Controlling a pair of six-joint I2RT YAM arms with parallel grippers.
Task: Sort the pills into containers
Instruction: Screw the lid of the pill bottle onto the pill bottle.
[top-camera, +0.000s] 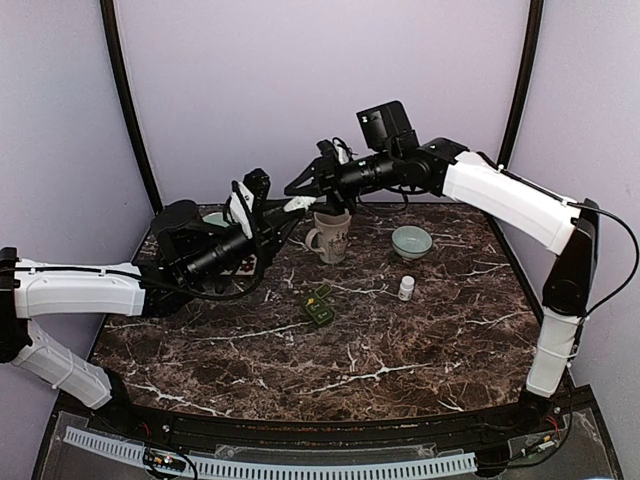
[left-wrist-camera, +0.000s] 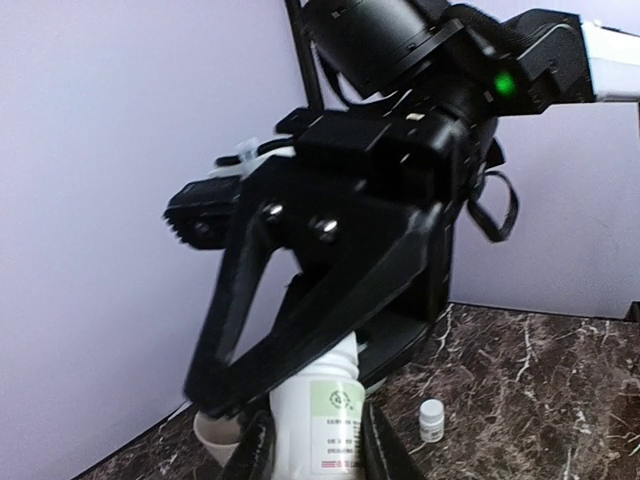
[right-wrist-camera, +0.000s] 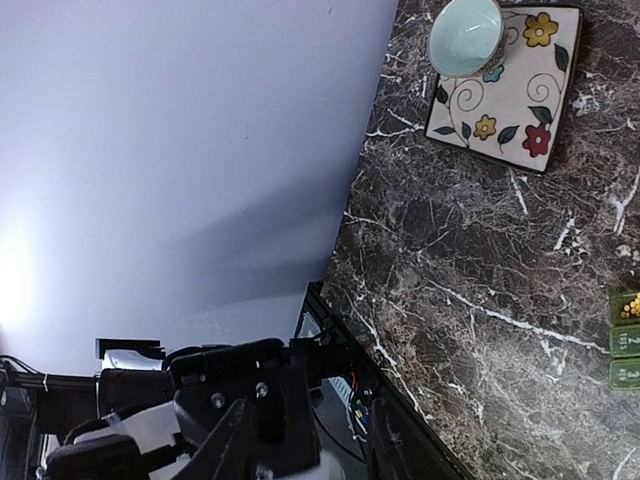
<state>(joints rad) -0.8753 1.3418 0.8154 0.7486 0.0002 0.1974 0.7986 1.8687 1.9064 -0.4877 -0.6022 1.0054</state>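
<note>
From above, the two arms meet in mid-air over the mug (top-camera: 330, 238). The left gripper (top-camera: 287, 207) is pinching a white pill bottle (top-camera: 300, 203), and the right gripper (top-camera: 302, 187) is reaching in at the bottle's top. Below them on the worktop (top-camera: 400, 350) sit a pale bowl (top-camera: 411, 241), a small white vial (top-camera: 406, 288) and a green pill organiser (top-camera: 320, 305), all well apart from the bottle. To my eye the bottle is being opened. To do that well, the left arm should hold the body firm and upright while the right takes the top squarely and turns about the bottle's own axis, so nothing spills. The left wrist view gives what the overhead cannot: its own fingers pressed on either side of the labelled bottle, with the black right gripper straddling the ribbed top. I cannot tell whether those jaws are biting or just spread around it. The right wrist view hides the bottle. It does show a floral plate (right-wrist-camera: 520, 110) carrying a second bowl (right-wrist-camera: 465, 35), and yellow pills (right-wrist-camera: 630, 308) already in one organiser cell.
</note>
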